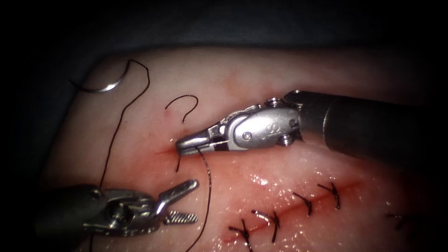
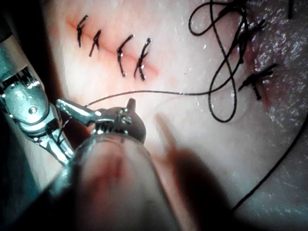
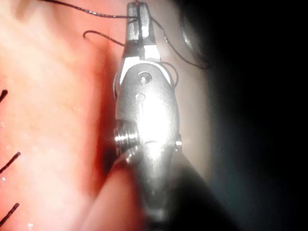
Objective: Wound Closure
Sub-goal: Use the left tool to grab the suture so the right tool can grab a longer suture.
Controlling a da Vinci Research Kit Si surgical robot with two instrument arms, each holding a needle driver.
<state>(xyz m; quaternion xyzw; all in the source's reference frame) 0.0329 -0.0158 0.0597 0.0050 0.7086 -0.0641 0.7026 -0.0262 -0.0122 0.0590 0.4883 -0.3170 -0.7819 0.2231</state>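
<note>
The curved needle lies free on the tissue at the far upper left, held by neither tool and not in the tissue. Its dark thread runs down the left side past my left tool, whose jaws stand open with nothing between them. My right tool reaches in from the right to the left end of the cut, jaws shut on the thread at their tip. From there a strand drops toward the near edge. A short piece runs from the jaws into the skin on the near side of the cut.
Several finished stitches cross the closed cut at the lower right, also seen as dark bars. A loose curl of thread lies above the right tool's tip. Red fluid wets the tissue around the cut. More looped thread lies on the tissue.
</note>
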